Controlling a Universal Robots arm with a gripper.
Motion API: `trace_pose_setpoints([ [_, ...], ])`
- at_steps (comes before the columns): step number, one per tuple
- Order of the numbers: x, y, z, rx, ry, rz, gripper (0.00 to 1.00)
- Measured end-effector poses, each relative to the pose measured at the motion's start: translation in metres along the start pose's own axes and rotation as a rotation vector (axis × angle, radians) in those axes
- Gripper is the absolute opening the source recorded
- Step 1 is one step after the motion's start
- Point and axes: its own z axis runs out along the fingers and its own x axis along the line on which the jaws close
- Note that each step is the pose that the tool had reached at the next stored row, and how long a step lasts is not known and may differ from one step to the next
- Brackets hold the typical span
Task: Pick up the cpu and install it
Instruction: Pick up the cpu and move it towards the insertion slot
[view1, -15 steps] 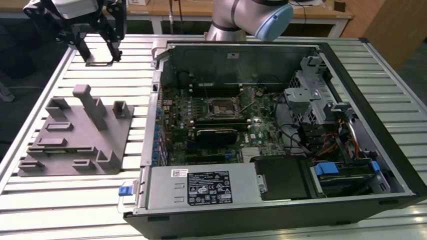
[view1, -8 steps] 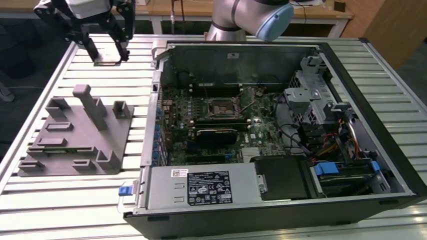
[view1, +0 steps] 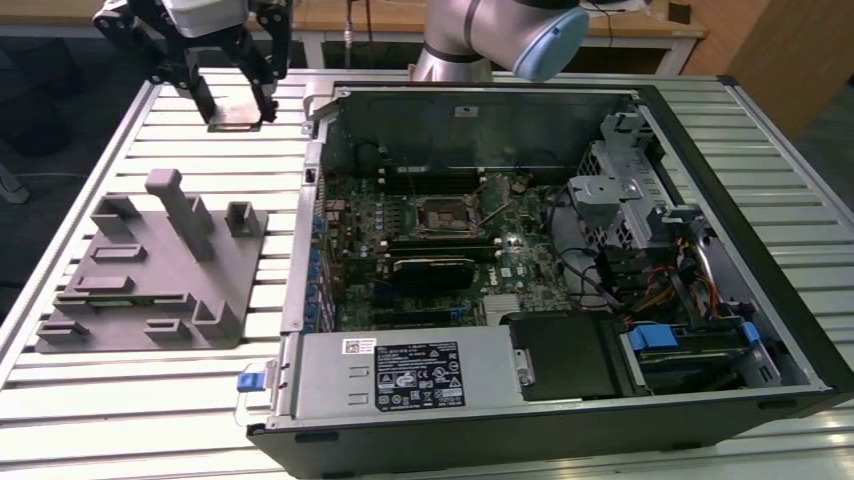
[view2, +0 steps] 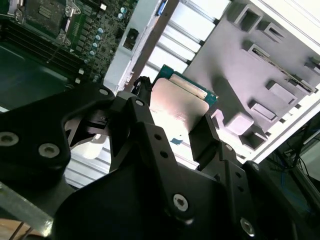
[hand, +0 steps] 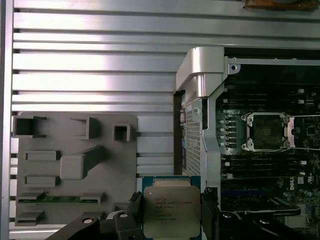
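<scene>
Lay open on the ribbed metal counter (view1: 120, 410): a black computer case (view1: 467, 120). Held a green motherboard with a square, metal-framed socket (hand: 265, 131), wiring and a labelled grey box. Hung outside the case, near its corner on the exterior view's left: the hand (view1: 239, 110), black fingers clamped on two opposite edges of the cpu (hand: 171, 210). Looked flat and square, silver-grey lid on a green rim. Kept apart from the grey moulded block (view1: 147, 270), with open counter around.
</scene>
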Motion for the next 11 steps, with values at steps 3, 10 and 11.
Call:
trace_pose_setpoints([
  [3,-0.0063,0.0002,0.0004,0.0,0.0,0.0,0.55],
  [10,-0.0204,0.0007,0.0013,0.0,0.0001,0.0,0.55],
  [11,-0.0224,0.0007,0.0014,0.0,0.0,0.0,0.55],
])
